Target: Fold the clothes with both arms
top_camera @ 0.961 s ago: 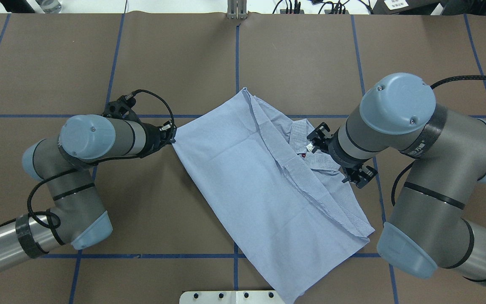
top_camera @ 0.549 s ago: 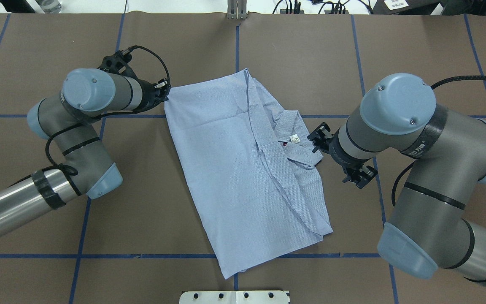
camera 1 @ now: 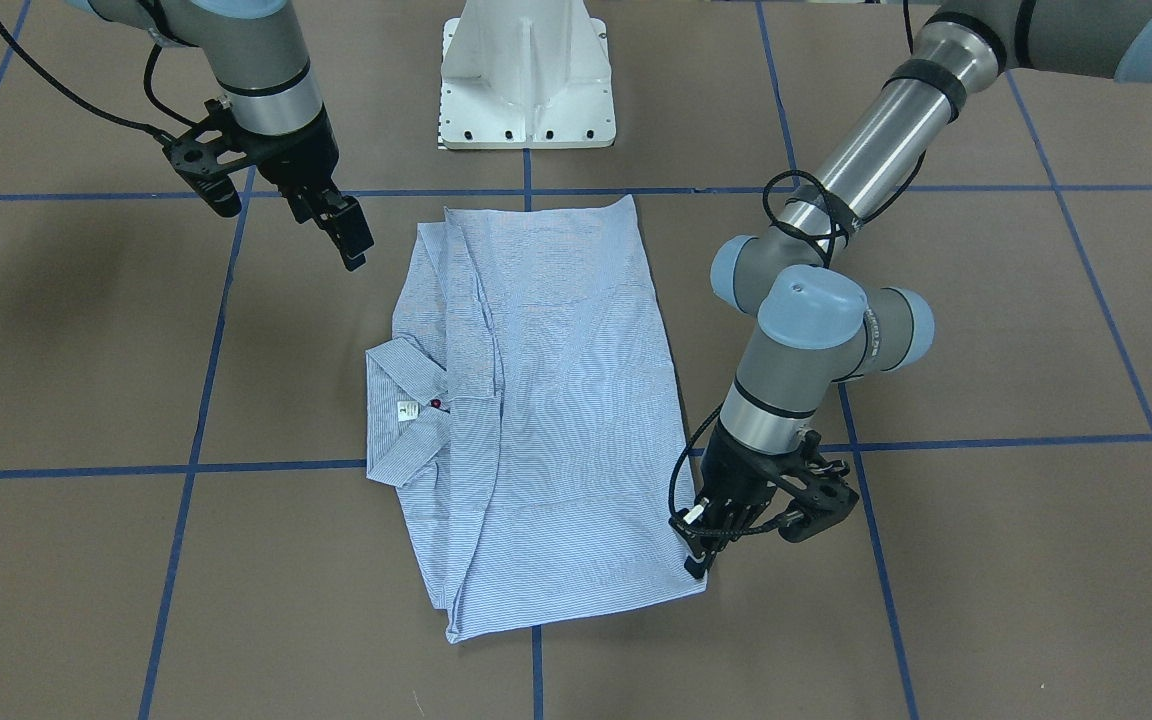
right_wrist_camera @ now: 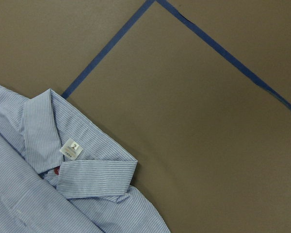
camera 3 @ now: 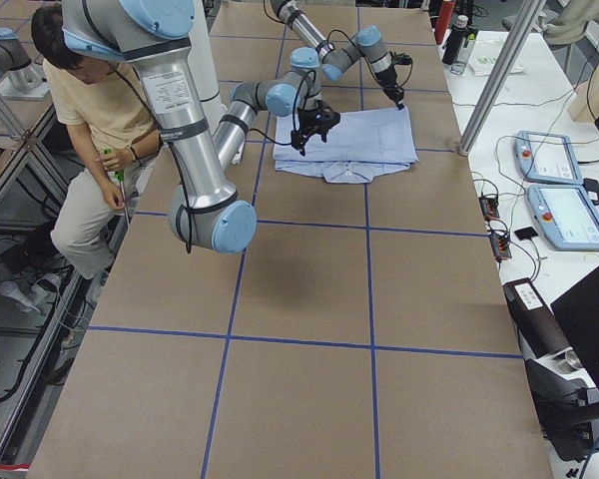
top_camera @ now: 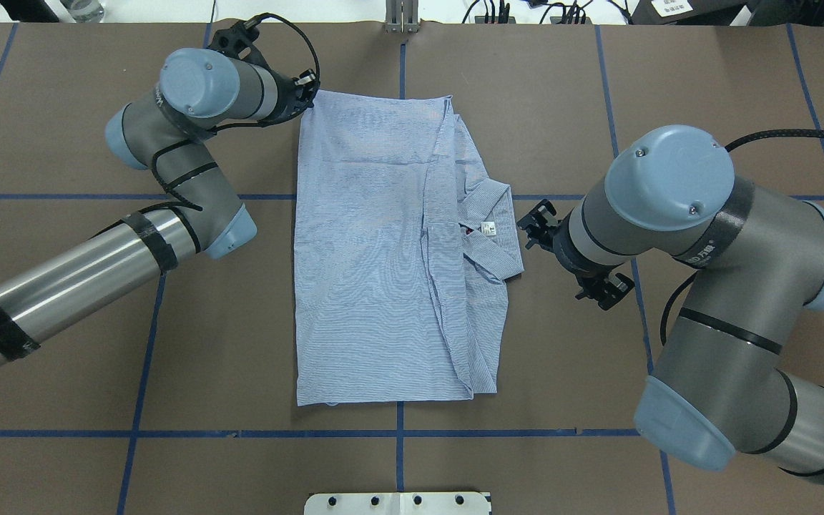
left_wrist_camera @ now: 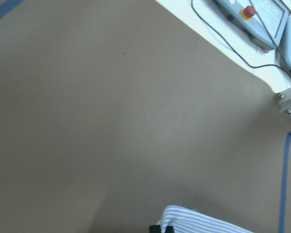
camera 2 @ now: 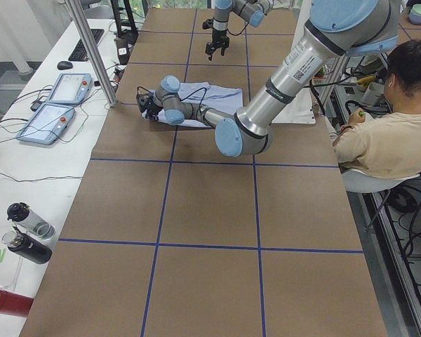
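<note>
Shirt label: sharpest right-wrist view

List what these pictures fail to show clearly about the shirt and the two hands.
Right hand fingers: right wrist view, out of frame.
Left hand fingertips: left wrist view, cut by the bottom edge.
The shirt's underside: every view, covered by its folded layers.
The label's print: right wrist view, too small.
</note>
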